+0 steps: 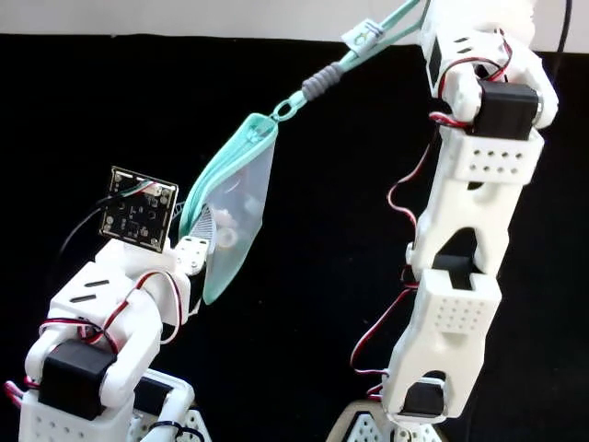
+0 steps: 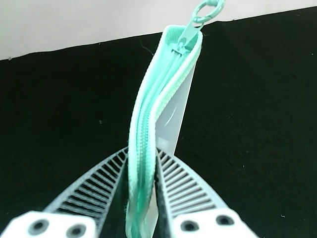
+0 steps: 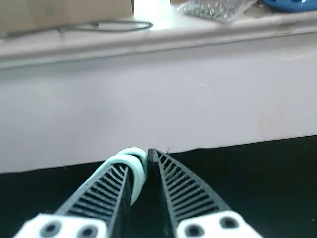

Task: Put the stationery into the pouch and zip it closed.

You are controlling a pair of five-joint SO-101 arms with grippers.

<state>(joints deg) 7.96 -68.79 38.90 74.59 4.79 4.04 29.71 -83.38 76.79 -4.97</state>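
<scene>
Showing dimly through the pouch (image 1: 241, 189), indistinct stationery (image 1: 225, 236).

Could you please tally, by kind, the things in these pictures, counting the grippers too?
pouch: 1
strap on the zipper pull: 1
grippers: 2 (left gripper shut on the pouch, right gripper shut on the strap)
Total: 4

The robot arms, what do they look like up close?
The left arm and right arm are white plastic shells with black motors, rows of small holes and loose red cables. Their fingers are dark ribbed wedges on white screwed bases.
</scene>
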